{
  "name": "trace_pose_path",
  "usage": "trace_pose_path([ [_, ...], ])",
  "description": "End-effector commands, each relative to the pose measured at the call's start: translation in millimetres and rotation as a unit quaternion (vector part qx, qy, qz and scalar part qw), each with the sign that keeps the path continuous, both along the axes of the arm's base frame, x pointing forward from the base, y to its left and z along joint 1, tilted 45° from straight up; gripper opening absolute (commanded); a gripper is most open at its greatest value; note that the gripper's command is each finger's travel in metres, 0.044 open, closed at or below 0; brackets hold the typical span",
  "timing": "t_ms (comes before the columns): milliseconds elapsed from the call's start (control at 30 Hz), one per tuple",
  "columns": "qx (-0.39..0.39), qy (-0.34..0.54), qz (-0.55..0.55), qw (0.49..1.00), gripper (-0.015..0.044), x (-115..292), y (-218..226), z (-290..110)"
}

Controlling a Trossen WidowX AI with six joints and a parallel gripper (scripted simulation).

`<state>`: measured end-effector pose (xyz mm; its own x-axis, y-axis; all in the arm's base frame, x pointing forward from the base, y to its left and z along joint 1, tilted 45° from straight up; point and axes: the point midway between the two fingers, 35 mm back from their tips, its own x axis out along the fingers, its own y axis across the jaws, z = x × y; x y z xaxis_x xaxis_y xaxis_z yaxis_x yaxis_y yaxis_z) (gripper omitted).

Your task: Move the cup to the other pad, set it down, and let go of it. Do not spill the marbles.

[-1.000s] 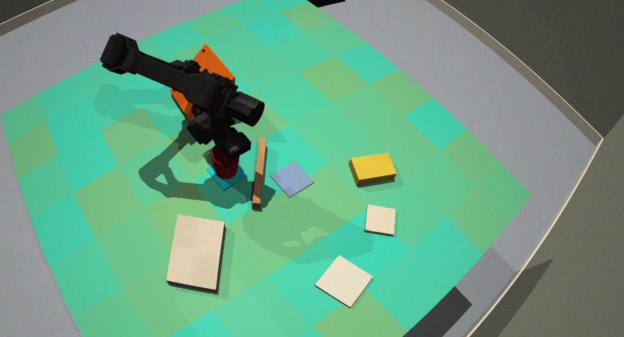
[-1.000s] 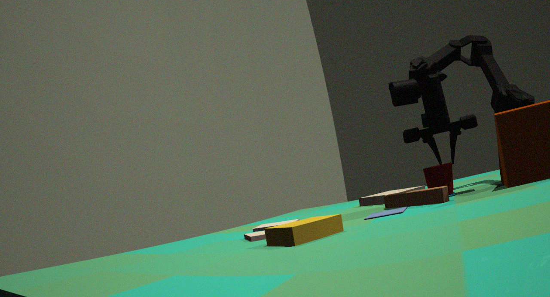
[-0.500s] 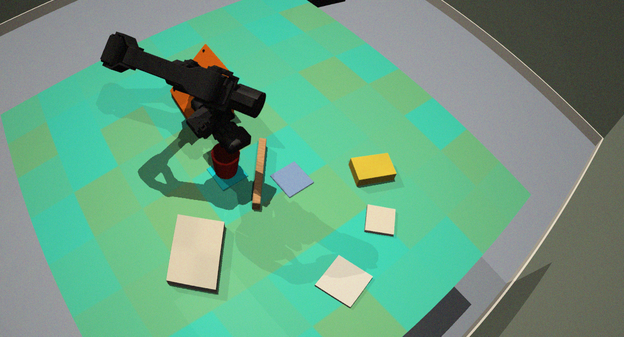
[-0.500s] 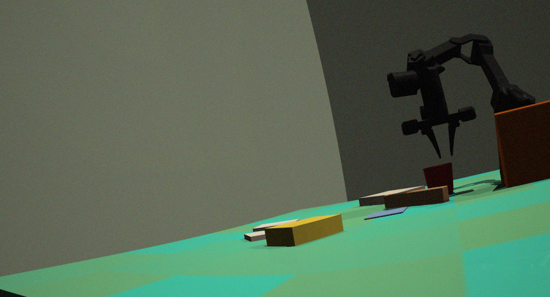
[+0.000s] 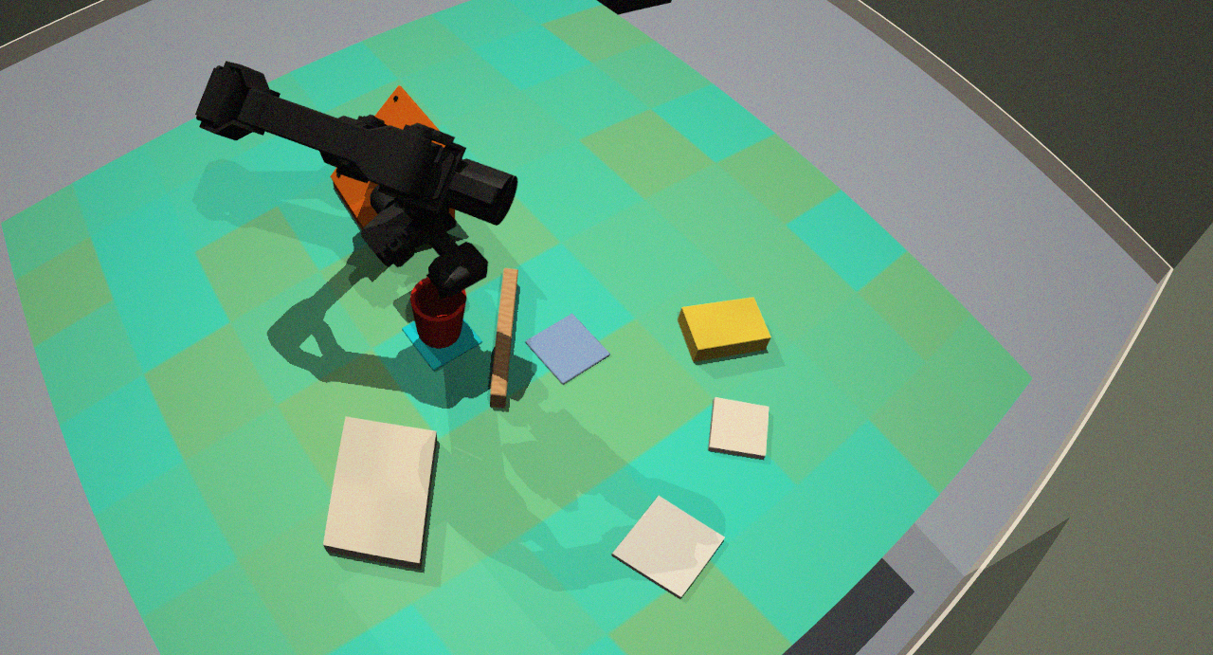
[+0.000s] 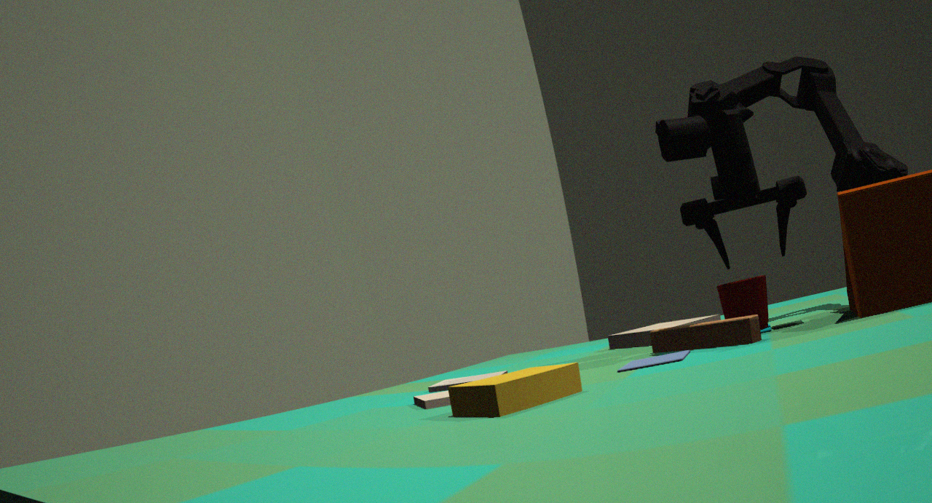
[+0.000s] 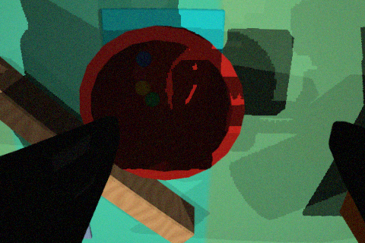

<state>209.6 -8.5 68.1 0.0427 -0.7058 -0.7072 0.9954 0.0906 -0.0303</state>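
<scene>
The red cup [image 5: 438, 314] stands upright on the teal pad [image 5: 440, 346], left of the wooden bar [image 5: 503, 337]; the light blue pad [image 5: 566, 346] lies on the bar's far-right side, bare. Three marbles [image 7: 144, 86] are seen resting in the bottom of the cup. The gripper [image 6: 752, 246] hangs above the cup, its fingers spread nearly to their widest and nothing held between them; in the exterior view both tips are above the rim and apart from it.

The step in hand is judged to be the retreat after letting go. It is best done by a straight lift, so that neither finger is dragged across the rim; a sideways sweep at this height could tip the cup and scatter the marbles. The bar lies close beside the cup and should also be kept away from. Which pad was the goal cannot be told from the scene alone.

The arm is reached out from beside the orange block [image 5: 398, 112], the forearm bent over at the top and the wrist pointed straight down, the fingers aimed at the table [image 5: 932, 184].
</scene>
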Motion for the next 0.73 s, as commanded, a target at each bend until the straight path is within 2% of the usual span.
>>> trace_pose_path([
  [0,0.004,-0.003,0.0,1.0,0.044,1.6,9.0,7.2],
  [467,0.005,-0.005,-0.002,1.0,0.044,-0.3,42.1,41.2],
  [700,0.004,-0.004,0.001,1.0,0.044,0.2,40.6,40.2],
])
